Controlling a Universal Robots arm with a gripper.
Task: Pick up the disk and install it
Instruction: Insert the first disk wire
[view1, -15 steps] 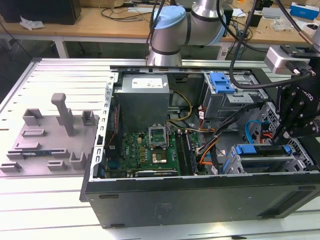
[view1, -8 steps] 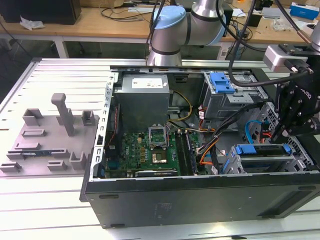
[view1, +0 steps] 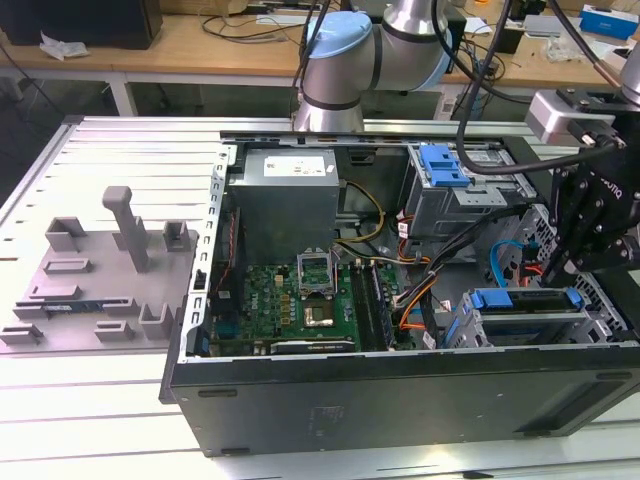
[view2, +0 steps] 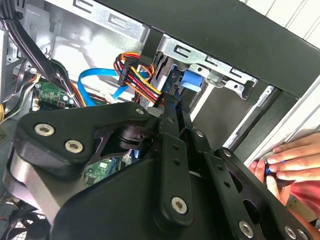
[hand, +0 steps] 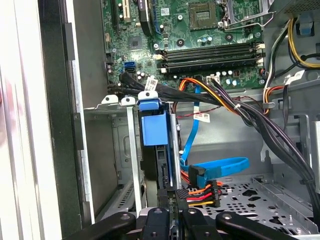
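Note:
The disk (view1: 525, 300), silver-grey with a blue carrier frame, sits on edge in the drive bay at the case's front corner, on the exterior view's right. In the first wrist view the disk (hand: 152, 130) stands between the bay's metal rails, its blue end pointing at the motherboard. My gripper (view1: 552, 272) hangs just above and behind it. In both wrist views the black fingers (hand: 159, 215) lie close together, and the gripper (view2: 174, 105) meets the near end of the disk (view2: 192, 80). The disk's edge shows between the fingers.
The open computer case (view1: 400, 390) holds a green motherboard (view1: 300, 295), a grey power-supply box (view1: 290, 195), cable bundles (hand: 225, 102) and an upper drive cage with a blue latch (view1: 443, 165). A grey fixture plate (view1: 110, 270) lies on the exterior view's left. A person's hands hold a small dark object beyond the case's outer edge.

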